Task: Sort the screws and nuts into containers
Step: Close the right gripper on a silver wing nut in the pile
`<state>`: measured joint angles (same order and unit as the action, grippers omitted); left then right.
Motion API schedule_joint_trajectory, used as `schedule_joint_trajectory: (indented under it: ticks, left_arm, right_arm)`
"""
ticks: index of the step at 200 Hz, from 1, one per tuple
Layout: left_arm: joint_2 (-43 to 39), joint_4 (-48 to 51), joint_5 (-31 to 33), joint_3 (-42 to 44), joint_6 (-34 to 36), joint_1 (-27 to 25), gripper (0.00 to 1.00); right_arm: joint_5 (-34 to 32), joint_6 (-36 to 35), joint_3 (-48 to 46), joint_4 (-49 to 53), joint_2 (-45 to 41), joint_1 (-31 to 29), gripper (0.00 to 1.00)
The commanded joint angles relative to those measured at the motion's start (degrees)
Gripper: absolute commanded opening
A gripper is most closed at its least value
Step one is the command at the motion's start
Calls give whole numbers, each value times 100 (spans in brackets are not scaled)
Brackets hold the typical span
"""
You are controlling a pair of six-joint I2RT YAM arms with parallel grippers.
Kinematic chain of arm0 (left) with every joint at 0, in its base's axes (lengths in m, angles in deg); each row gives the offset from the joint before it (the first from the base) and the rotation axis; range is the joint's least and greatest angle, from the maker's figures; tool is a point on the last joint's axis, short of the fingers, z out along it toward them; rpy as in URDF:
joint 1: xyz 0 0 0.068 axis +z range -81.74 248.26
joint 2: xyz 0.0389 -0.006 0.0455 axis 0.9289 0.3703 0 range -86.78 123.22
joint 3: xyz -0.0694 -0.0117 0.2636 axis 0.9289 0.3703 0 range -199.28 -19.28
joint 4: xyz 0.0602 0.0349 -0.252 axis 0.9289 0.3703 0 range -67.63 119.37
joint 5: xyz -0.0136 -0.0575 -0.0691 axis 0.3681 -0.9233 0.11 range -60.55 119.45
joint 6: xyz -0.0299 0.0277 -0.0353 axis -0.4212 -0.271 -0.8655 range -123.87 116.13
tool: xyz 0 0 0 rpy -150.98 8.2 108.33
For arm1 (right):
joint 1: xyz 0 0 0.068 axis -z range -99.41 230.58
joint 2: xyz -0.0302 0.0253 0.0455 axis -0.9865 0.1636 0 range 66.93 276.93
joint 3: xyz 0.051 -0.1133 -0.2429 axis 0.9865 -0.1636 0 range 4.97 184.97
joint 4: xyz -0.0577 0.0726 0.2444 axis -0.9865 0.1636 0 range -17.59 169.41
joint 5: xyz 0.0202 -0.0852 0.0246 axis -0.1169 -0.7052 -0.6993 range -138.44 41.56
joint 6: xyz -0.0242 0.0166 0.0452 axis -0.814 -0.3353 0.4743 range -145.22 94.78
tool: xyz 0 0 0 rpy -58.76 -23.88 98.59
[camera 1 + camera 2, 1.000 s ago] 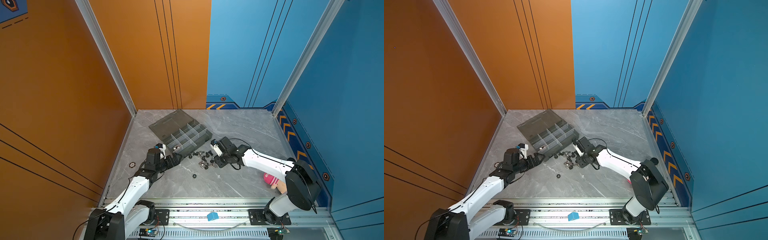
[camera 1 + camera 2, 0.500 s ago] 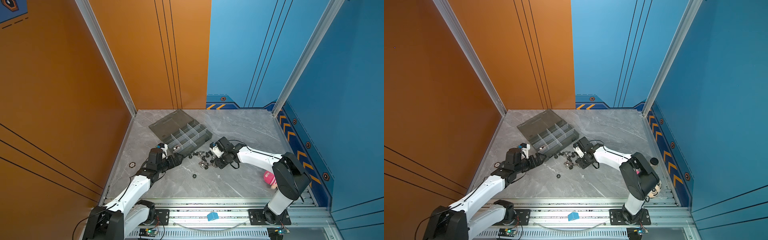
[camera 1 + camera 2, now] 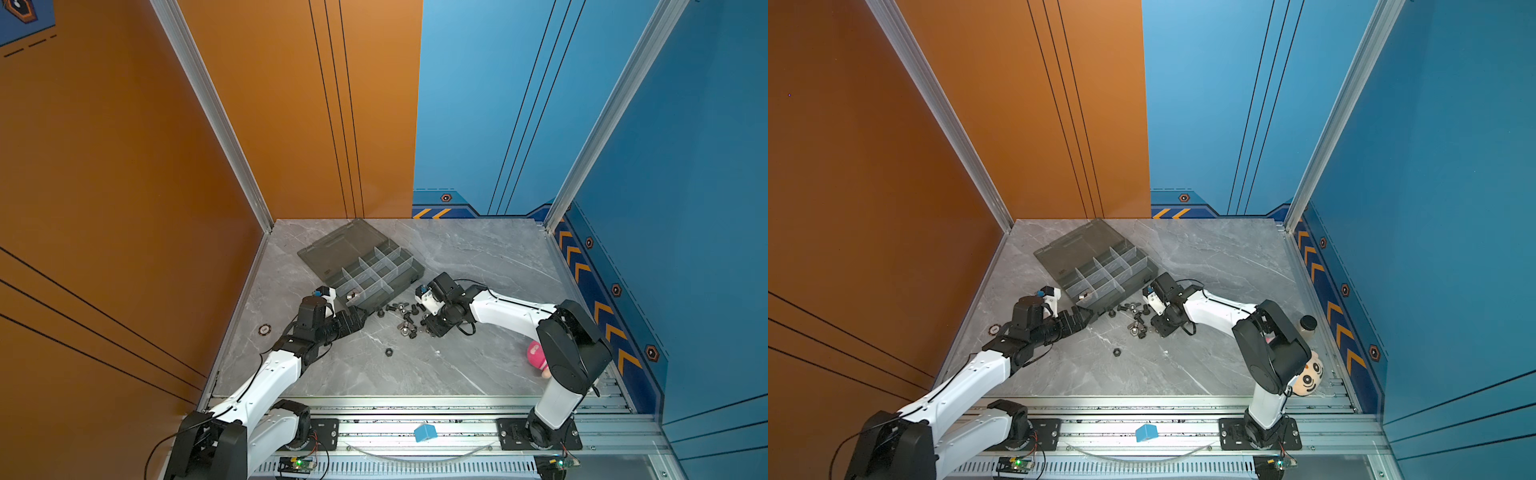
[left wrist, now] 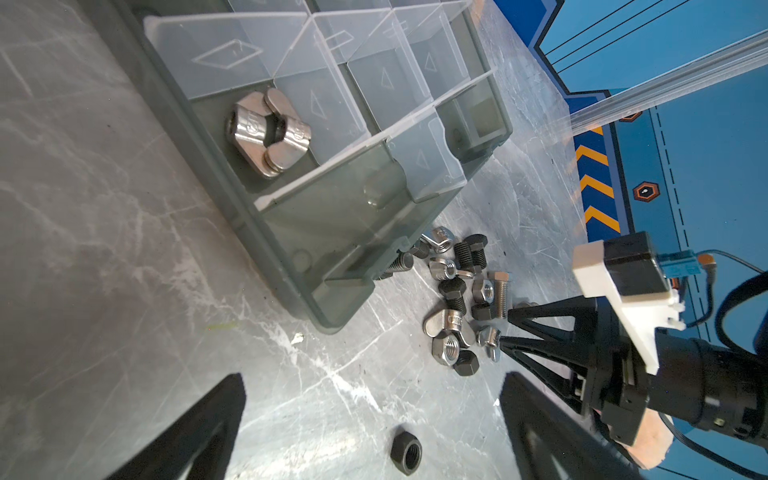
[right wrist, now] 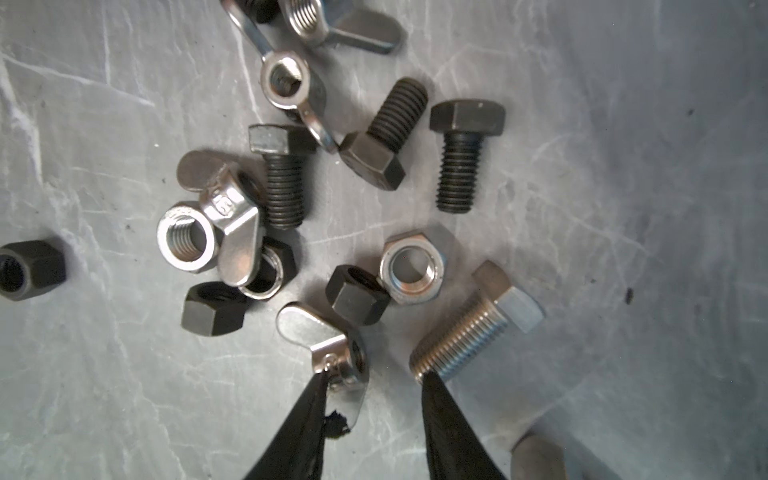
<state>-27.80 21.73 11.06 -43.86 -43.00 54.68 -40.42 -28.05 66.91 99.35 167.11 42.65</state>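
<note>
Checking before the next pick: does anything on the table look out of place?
Yes. One black nut lies alone, apart from the pile. A doll sits at the right edge of the table; it is no fastener.

I get bright, even overhead light in both top views; the tabletop (image 3: 457, 365) carries only soft, short shadows and a pale sheen near its front edge. Through the right wrist camera the screws (image 5: 457, 153) look sharp, the nuts (image 5: 434, 253) glint, the fingertips (image 5: 299, 436) blur.
</note>
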Motion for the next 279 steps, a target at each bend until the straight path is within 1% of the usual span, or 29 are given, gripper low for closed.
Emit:
schedule_joint_trajectory:
  ticks: [1, 172, 252, 270, 279]
  left_arm:
    - [52, -6, 101, -153, -42, -65, 98]
    - [31, 29, 138, -126, -11, -74, 98]
    - [105, -6, 141, -136, 6, -72, 98]
    - [122, -23, 121, -150, 2, -71, 98]
    - [140, -23, 121, -161, 11, -74, 98]
  right_arm:
    - [207, -99, 124, -44, 71, -39, 40]
    - [334, -103, 169, -211, 456, -117, 39]
    - [377, -77, 176, -198, 587, -118, 35]
    - [385, -67, 201, -180, 625, -118, 32]
    - [407, -56, 210, -163, 641, -118, 29]
